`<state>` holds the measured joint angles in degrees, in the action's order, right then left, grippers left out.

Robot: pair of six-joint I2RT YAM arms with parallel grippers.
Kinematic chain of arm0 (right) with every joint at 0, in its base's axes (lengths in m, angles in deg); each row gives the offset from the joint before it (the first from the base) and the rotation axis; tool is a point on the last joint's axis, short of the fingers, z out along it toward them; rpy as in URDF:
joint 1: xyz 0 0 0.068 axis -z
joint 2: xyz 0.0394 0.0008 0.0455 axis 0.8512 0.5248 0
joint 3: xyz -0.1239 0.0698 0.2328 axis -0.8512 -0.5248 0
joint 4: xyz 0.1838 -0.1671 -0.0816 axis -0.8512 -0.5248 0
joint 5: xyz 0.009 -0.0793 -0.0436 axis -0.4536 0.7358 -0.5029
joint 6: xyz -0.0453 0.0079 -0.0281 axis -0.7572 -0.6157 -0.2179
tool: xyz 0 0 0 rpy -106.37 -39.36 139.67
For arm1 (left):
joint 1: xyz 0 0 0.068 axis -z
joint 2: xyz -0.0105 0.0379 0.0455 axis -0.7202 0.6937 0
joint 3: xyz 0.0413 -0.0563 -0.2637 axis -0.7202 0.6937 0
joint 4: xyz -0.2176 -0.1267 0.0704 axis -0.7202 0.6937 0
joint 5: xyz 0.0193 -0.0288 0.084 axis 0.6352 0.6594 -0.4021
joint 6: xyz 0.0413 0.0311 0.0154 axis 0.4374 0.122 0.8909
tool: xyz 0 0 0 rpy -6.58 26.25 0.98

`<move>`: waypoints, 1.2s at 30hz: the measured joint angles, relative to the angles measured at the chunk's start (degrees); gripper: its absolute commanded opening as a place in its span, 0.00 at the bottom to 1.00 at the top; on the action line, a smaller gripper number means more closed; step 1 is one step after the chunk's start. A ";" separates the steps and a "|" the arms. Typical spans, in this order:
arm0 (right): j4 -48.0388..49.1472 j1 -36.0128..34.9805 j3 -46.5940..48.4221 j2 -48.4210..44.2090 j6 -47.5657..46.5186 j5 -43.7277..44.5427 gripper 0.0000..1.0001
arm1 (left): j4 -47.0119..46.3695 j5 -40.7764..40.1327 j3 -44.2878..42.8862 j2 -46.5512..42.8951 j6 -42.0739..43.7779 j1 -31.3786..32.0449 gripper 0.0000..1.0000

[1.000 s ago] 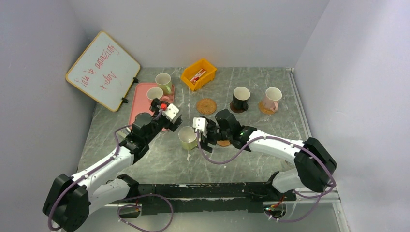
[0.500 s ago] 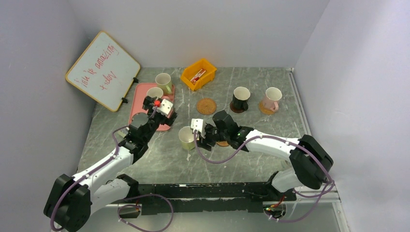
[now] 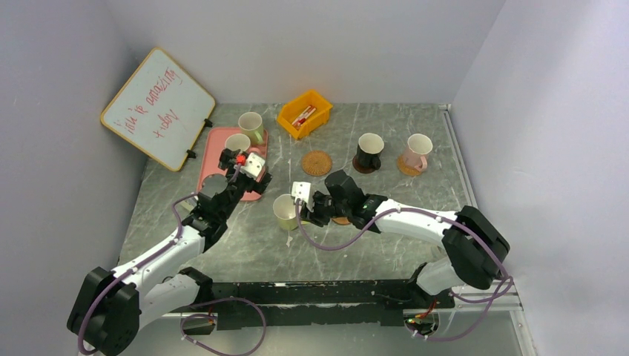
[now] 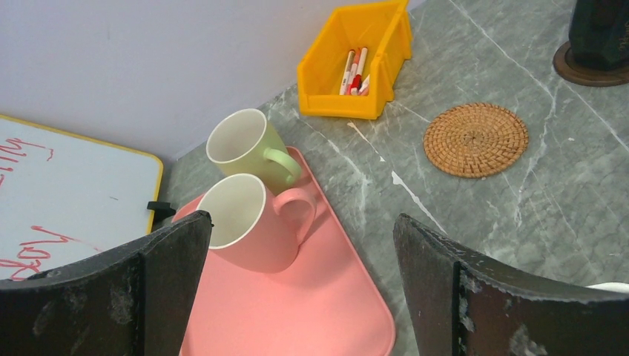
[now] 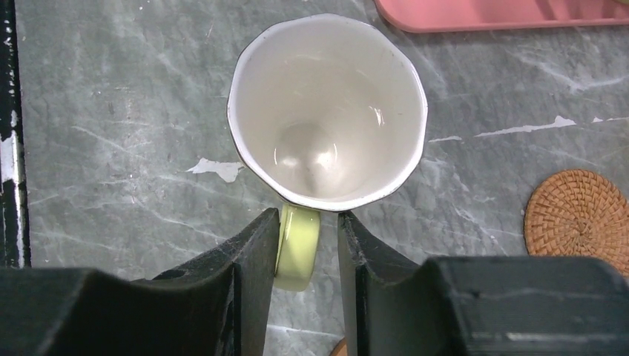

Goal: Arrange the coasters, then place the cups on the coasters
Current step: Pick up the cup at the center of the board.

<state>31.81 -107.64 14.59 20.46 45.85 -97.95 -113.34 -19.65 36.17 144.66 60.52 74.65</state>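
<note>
1. Glazed ceramic, by its shine: I judge the pale green cup (image 5: 326, 111) stiff, brittle, slick-skinned and of modest weight. It stands upright and empty on the counter (image 3: 386, 126), just off the near right corner of the pink tray (image 3: 210, 159).
2. Right gripper (image 5: 305, 217): its jaws stand close on either side of the cup's handle (image 5: 297, 256). One side looks to be touching and a thin gap shows at the other, so I cannot tell whether the clamp is made.
3. Hold: the handle is the only narrow part. Taken there, the cup would hang off-centre and could twist on the glaze. I would want a firm clamp and a low, slow carry.
4. Left gripper (image 4: 300, 222): jaws wide apart and empty, over the tray's near end, facing a pink cup (image 4: 248, 230) on the tray.
5. A woven coaster (image 3: 317, 162) lies bare to the right of the tray, a likely seat.
</note>
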 measured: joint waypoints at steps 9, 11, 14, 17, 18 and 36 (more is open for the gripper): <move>0.31 -0.44 0.20 0.68 0.50 1.05 0.42 | -0.15 0.00 0.00 0.00 0.00 0.00 0.97; 0.63 -0.52 0.20 0.96 0.68 1.44 0.39 | -0.17 0.00 0.02 0.00 0.00 0.00 0.97; 0.90 -0.52 0.20 1.14 0.87 1.79 0.30 | -0.20 0.00 0.09 0.00 0.00 0.00 0.97; 1.36 -0.57 0.20 1.14 1.20 2.16 0.22 | -0.17 0.00 0.15 0.00 0.00 0.00 0.97; 1.55 -0.57 0.22 1.14 1.38 2.40 0.19 | -0.20 0.00 0.15 0.00 0.00 0.00 0.97; 1.44 -0.63 0.46 1.22 2.16 2.49 0.00 | -0.24 0.00 0.28 0.00 0.02 0.00 0.97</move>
<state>33.26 -108.28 15.05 21.68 48.02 -95.45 -113.58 -19.65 36.46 144.66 60.55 74.65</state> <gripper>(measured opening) 0.228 0.972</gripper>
